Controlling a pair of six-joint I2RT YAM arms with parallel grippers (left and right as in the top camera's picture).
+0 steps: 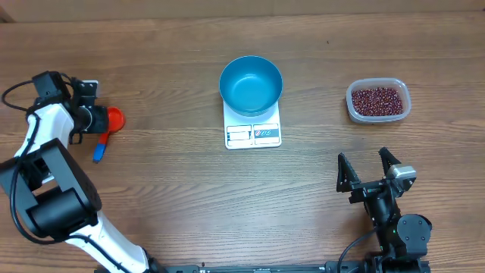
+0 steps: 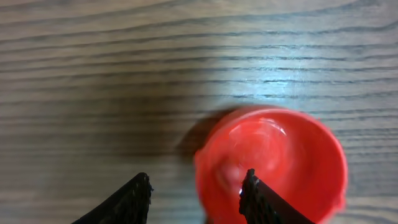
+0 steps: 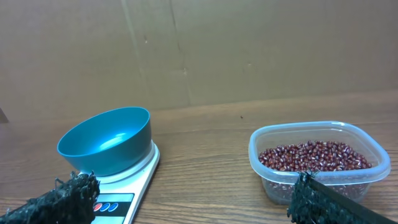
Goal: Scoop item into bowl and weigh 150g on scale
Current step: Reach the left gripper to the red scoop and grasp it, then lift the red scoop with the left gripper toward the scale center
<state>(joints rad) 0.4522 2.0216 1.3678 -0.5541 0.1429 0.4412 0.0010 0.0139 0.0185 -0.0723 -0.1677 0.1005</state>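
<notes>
The blue bowl [image 1: 251, 83] sits empty on the white scale [image 1: 253, 134] at the table's middle. Dark red beans [image 1: 377, 99] fill a clear tub [image 1: 352, 106] at the right. At the far left my left gripper [image 1: 102, 120] is down at a red scoop [image 1: 114, 118] with a blue handle tip. In the left wrist view the gripper [image 2: 196, 186] has its jaws apart, astride the left wall of the scoop's cup [image 2: 280, 155]: one finger over the cup, one outside it. My right gripper [image 1: 367, 168] stands open near the front, holding nothing. The right wrist view shows bowl [image 3: 109, 146], scale [image 3: 134, 186] and beans [image 3: 311, 155].
Bare wooden tabletop lies between the scoop, the scale and the tub [image 3: 261, 146]. A cardboard wall [image 3: 199, 50] stands behind the table.
</notes>
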